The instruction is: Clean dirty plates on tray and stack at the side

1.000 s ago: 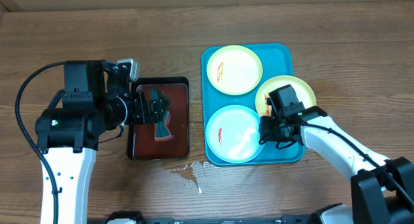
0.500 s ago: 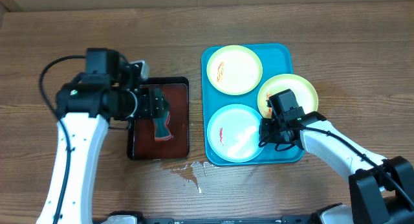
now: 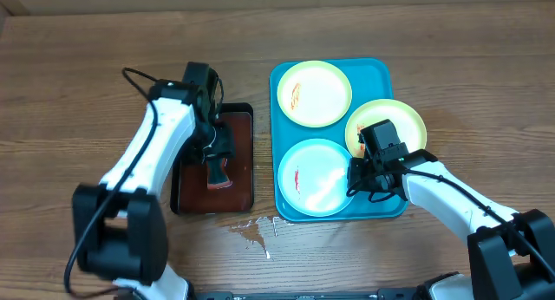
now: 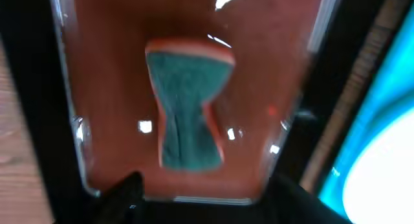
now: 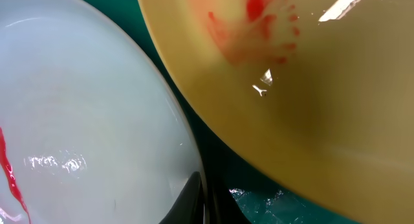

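Observation:
The turquoise tray point(image 3: 375, 70) holds three sauce-smeared plates: a yellow-green plate point(image 3: 314, 92) at the back, a second yellow-green plate point(image 3: 401, 120) at the right, and a light blue plate point(image 3: 308, 179) in front. My right gripper point(image 3: 362, 176) is at the blue plate's right rim. In the right wrist view its fingers point(image 5: 193, 197) are pinched on the rim of the blue plate point(image 5: 77, 120), with the yellow-green plate point(image 5: 310, 94) just beyond. My left gripper point(image 3: 215, 151) is open above a teal and orange sponge point(image 4: 187, 107).
The sponge point(image 3: 217, 174) lies in a smaller black tray point(image 3: 244, 196) of dark red liquid, left of the turquoise tray. A small spill point(image 3: 251, 231) marks the wooden table in front of it. The turquoise tray's floor point(image 5: 272, 204) shows between the plates.
My left arm has turned and lowered its gripper toward the black tray and sponge. My right gripper has stayed at the blue plate's rim.

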